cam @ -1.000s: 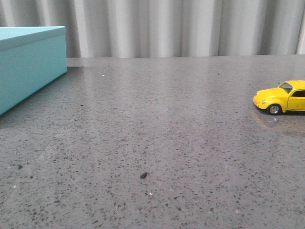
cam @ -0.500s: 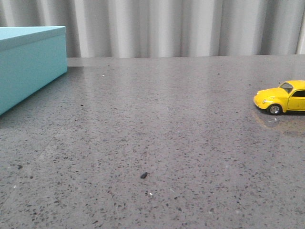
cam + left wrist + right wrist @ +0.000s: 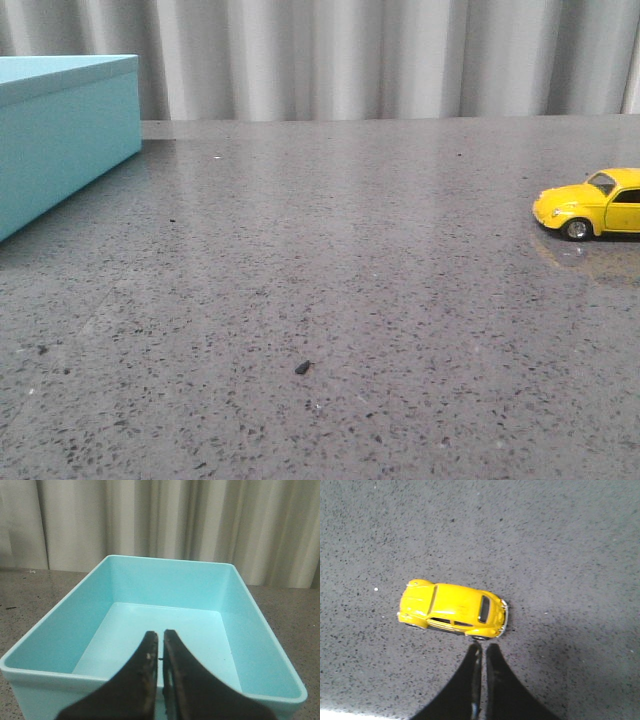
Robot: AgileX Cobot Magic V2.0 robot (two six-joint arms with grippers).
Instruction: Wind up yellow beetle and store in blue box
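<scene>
Open blue box (image 3: 252, 630) at table's (image 3: 330, 260) far left, nothing inside; yellow beetle (image 3: 592, 204) far right.
Beetle sits on its wheels, lengthwise across the table, nose toward the box — left claw (image 3: 159, 645) and right claw (image 3: 482, 652) pinched together, holding nothing.

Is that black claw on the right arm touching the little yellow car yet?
Apart. The right wrist view shows grey table between the closed right end effector tips and the yellow beetle.

One yellow beetle (image 3: 598, 203) – one blue box (image 3: 62, 130).
</scene>
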